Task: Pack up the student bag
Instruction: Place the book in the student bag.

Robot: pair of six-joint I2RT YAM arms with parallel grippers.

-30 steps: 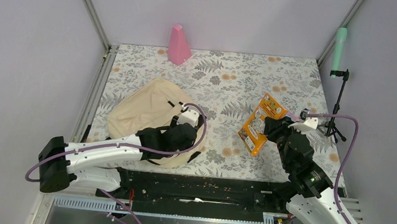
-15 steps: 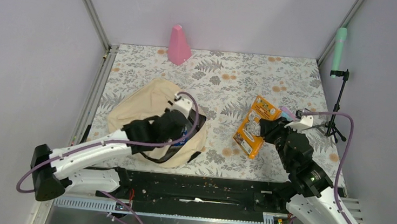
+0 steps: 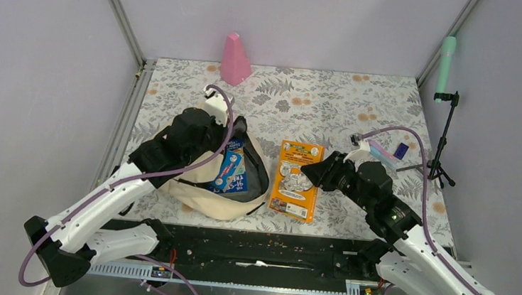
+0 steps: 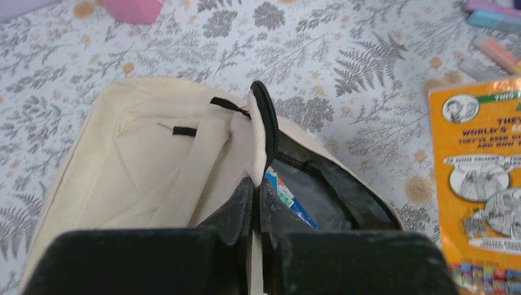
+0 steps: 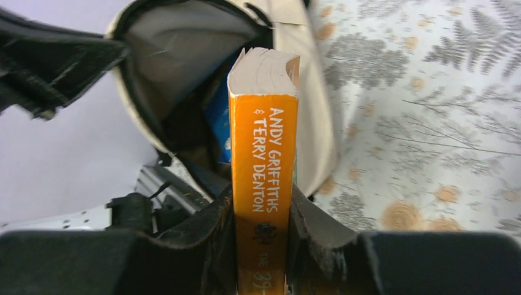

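My left gripper (image 4: 257,184) pinches the bag (image 4: 141,160) rim, holding its mouth open. My right gripper (image 5: 261,212) grips an orange book (image 5: 263,123), the bag at its nine o'clock. A blue item (image 3: 231,173) is already inside (partly packed, I judge). Pens (image 3: 384,152) wait at two o'clock.

Within 1 second the left pincer (image 4: 257,206) has snapped closed on the rim of the student bag (image 4: 141,166) and hauled it toward the far side, gaping the mouth (a blue packet (image 3: 231,170) now shows inside). The right pincer (image 3: 321,175) has swung the orange book (image 3: 297,179) left, beside that opening, uncovering highlighters (image 3: 384,154) on the bench (image 3: 333,104).
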